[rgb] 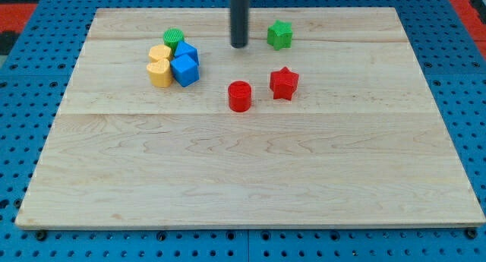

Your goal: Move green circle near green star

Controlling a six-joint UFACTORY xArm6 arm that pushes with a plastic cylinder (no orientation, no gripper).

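The green circle (pixel 173 39) sits at the top of a tight cluster at the board's upper left. The green star (pixel 279 35) lies apart, to the view's right of it near the board's top edge. My tip (pixel 239 45) stands on the board between the two, closer to the green star, touching neither. The dark rod rises straight up from the tip and out of the view's top.
Below the green circle are two blue blocks (pixel 184 68) and two yellow blocks (pixel 159 73). A red cylinder (pixel 239 96) and a red star (pixel 283 83) lie below my tip. The wooden board (pixel 250 178) rests on a blue pegboard.
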